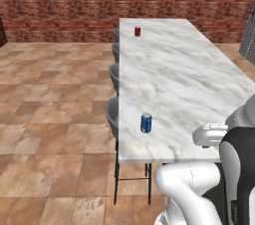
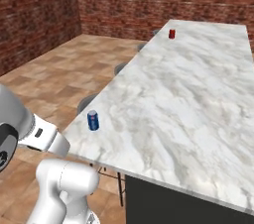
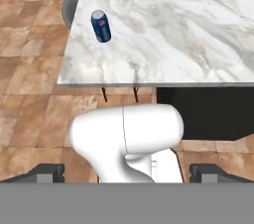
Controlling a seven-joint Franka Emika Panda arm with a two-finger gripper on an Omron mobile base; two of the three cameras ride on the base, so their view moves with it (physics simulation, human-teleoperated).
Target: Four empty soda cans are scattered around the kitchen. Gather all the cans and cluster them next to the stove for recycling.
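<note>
Jaws nearest the lens in the hand view: gripper (image 3: pixel 127 173) with its two dark fingertips (image 3: pixel 47 172) set far apart at the bottom corners, standing wide with nothing between them, held back off the counter's near end and above the floor. Beyond them, the near edge of the white marble counter (image 3: pixel 168 44), dark cabinet face below it. Blue can (image 3: pixel 100 26) stands upright on the counter near the near-left corner, close to the left edge, apart from the jaws. Same blue can (image 1: pixel 146 122) in the left base view, just in from the stool side; also seen in the right base view (image 2: pixel 93 120) near the corner. Red can (image 1: pixel 137 31) upright at the far end of the counter, close to the left edge, well apart from the blue one; in the right base view (image 2: pixel 172 33) too. Stools (image 1: pixel 112 114) tucked in a row along the counter's left side. Brown tiled floor (image 1: pixel 55 99) to the left, red brick wall (image 1: pixel 99 0) behind.
</note>
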